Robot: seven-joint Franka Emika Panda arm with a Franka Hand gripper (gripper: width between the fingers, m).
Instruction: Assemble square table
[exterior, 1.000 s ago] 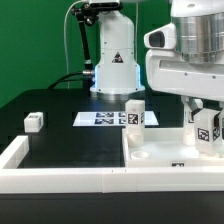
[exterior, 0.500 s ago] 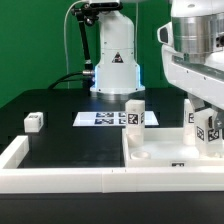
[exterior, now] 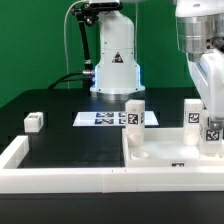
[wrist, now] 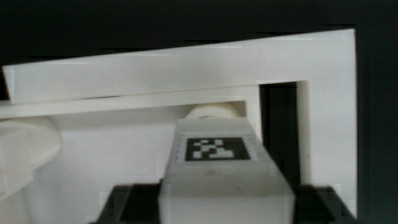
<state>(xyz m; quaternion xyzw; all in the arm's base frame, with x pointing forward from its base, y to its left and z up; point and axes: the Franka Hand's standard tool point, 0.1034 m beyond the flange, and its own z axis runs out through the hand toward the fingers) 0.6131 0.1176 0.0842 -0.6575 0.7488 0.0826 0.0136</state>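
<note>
The square table's white slab [exterior: 160, 150] lies at the exterior view's right, inside the rail's corner. One white tagged leg [exterior: 135, 112] stands at its far left corner and another [exterior: 192, 113] at its far right. A third leg [exterior: 35, 121] lies loose on the black surface at the left. My gripper [exterior: 212, 118] is shut on a fourth leg [exterior: 212, 130] and holds it upright over the slab's right edge. In the wrist view this leg [wrist: 214, 150] fills the space between my dark fingers [wrist: 135, 205], its tag facing the camera, with the gripper [wrist: 217, 200] closed round it.
The long white rail [exterior: 60, 180] borders the black surface along the front and left, and shows as an L shape in the wrist view [wrist: 302, 60]. The marker board [exterior: 100, 118] lies flat behind the slab. The robot base [exterior: 113, 60] stands at the back.
My arm has shifted toward the exterior view's right with the leg in its grip. This uncovers the leg standing at the slab's far right.
</note>
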